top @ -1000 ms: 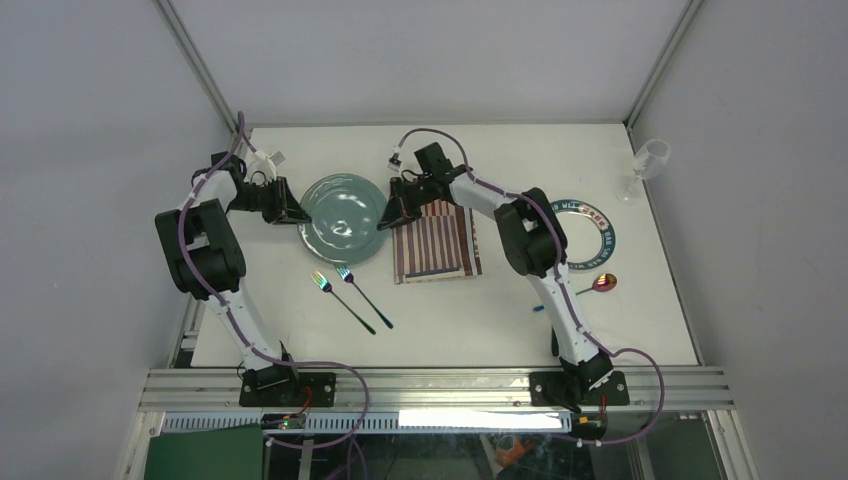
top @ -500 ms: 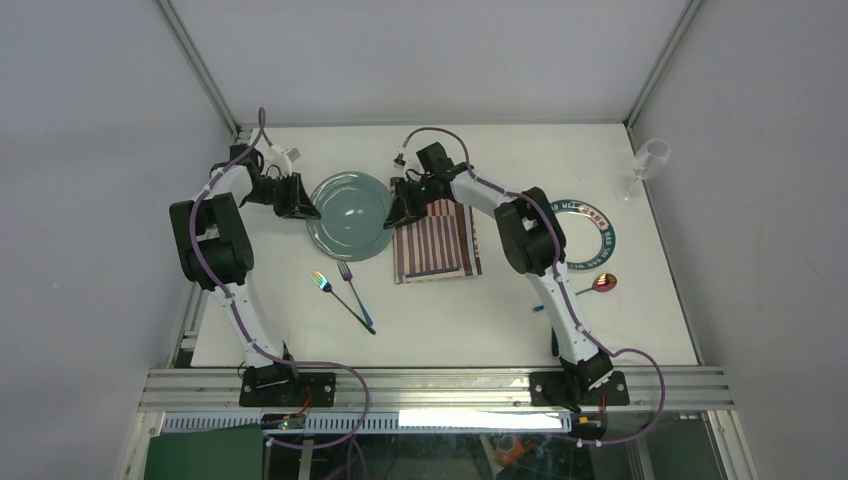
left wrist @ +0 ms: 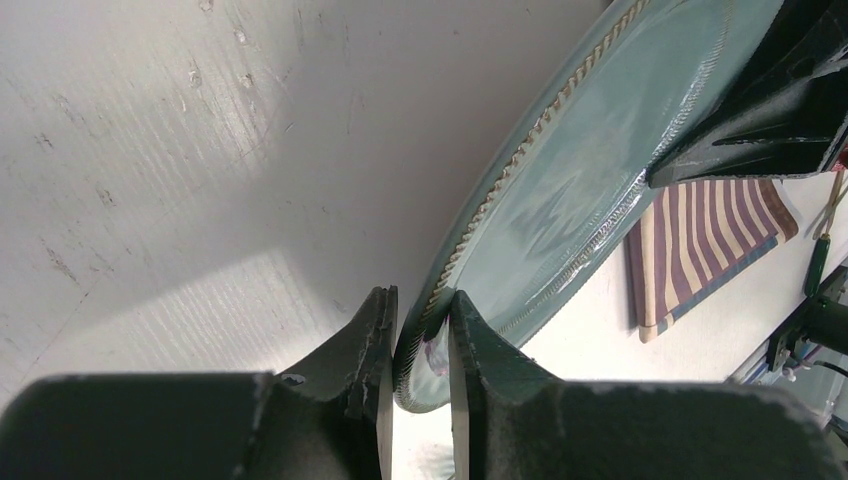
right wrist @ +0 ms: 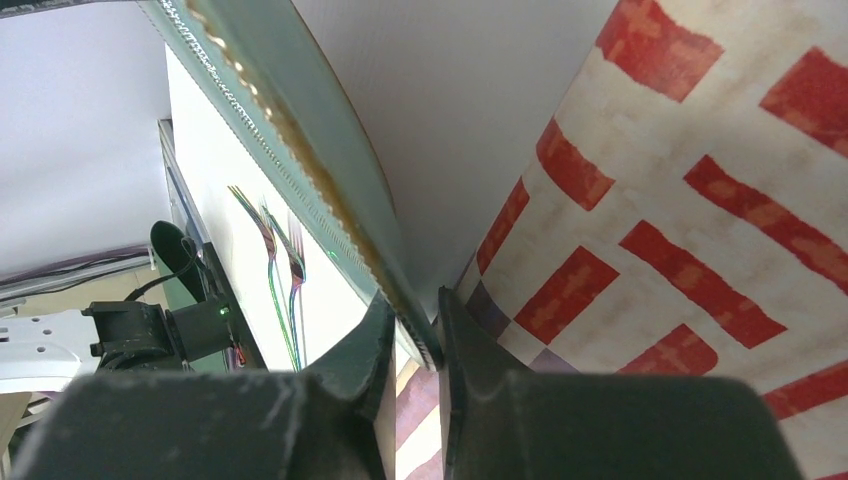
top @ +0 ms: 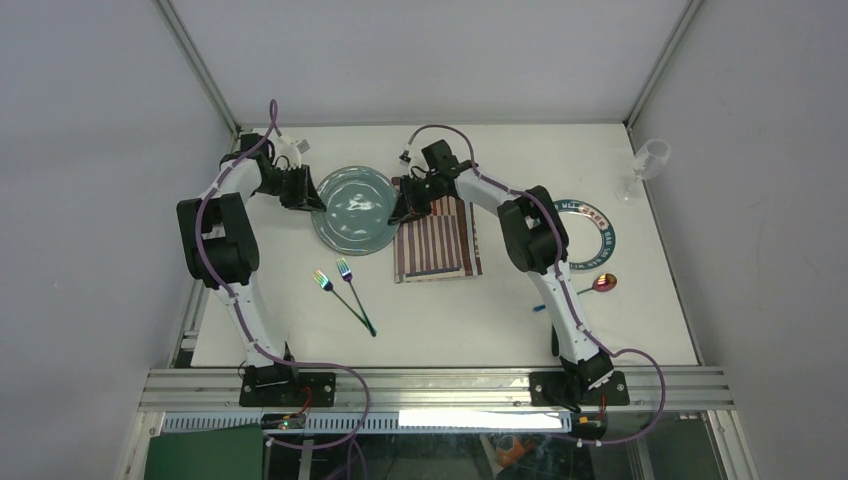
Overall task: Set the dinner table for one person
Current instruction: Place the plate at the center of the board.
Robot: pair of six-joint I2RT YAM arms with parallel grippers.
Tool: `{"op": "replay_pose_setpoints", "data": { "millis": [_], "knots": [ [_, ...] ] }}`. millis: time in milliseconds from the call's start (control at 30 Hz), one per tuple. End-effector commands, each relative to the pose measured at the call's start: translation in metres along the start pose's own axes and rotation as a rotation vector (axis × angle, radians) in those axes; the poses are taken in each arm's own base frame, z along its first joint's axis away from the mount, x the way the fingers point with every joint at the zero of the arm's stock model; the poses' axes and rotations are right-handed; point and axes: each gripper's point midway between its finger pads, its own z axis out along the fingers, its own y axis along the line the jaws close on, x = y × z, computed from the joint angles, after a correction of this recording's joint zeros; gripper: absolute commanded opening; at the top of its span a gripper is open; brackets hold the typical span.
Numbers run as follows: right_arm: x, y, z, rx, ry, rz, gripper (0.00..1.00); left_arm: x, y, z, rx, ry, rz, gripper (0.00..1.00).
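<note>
- Left pincer (top: 305, 198) (left wrist: 420, 350): you have it narrow, jaws nipped on the plate's left rim, which runs between the fingers (left wrist: 375, 340).
- Right pincer (top: 400, 210) (right wrist: 412, 340): narrow too, clamped on the plate's right rim.
- Plate (top: 355, 210) (left wrist: 580, 200) (right wrist: 280, 120): teal, beaded edge, held between your two pincers.
- Bench (top: 500, 320): white top with aluminium rails, lying under the plate and spreading well past it on every side.
- Placemat (top: 437, 243): striped, flat, just right of the plate, its far left corner beneath the plate's rim.
- Forks (top: 345, 290): two, handles crossed, near side of the plate.
- Spoon (top: 605, 282), printed ring (top: 590, 232), stemmed glass (top: 650, 160): well right of the plate; you cannot tell the glass's contents.
</note>
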Motion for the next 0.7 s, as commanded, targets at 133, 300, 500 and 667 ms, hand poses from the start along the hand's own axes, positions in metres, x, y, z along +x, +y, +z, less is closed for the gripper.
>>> {"op": "replay_pose_setpoints", "data": {
  "millis": [133, 300, 500, 667],
  "knots": [
    [-0.019, 0.053, 0.008, -0.055, -0.056, -0.176, 0.00, -0.014, -0.053, 0.008, 0.085, -0.008, 0.010, 0.00],
    [-0.007, 0.047, 0.014, -0.069, -0.020, -0.157, 0.00, -0.008, -0.035, 0.016, 0.009, 0.006, -0.027, 0.00],
    [0.005, 0.032, 0.022, -0.057, 0.013, -0.138, 0.00, -0.002, -0.024, 0.030, -0.004, 0.019, -0.060, 0.06],
    [0.008, 0.023, 0.027, -0.044, 0.018, -0.141, 0.03, -0.004, -0.019, 0.040, 0.012, 0.016, -0.061, 0.15]
  ]
}}
